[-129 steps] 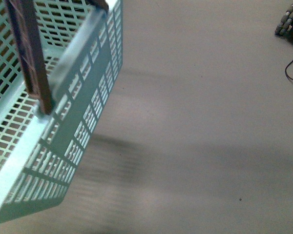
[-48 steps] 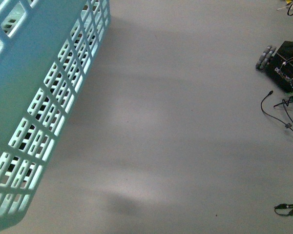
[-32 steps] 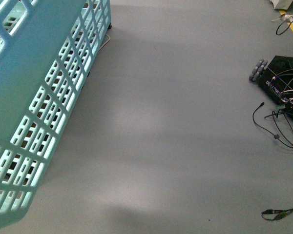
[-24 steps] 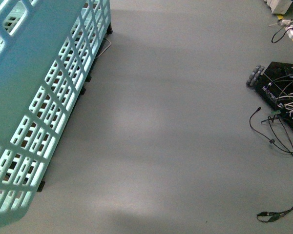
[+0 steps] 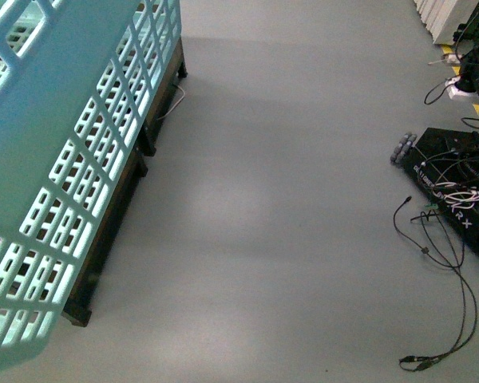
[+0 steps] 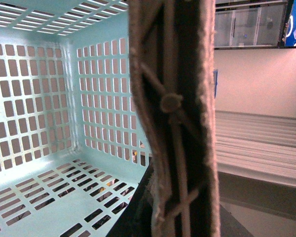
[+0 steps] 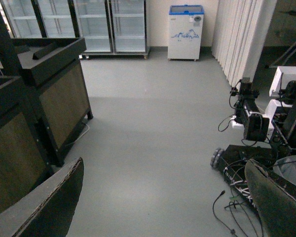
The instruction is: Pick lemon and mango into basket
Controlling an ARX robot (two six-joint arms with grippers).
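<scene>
You have one basket, tilted, long axis running lower left to top centre. Left gripper: you cannot tell its grip. Right gripper: two fingers gaping wide.

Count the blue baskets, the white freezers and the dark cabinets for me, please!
Basket: 1
Freezer: 1
Cabinets: 2
Total: 4

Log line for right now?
basket: visible interior fruitless | lemon, mango: unseen | right gripper: open, empty | left gripper: unclear
</scene>
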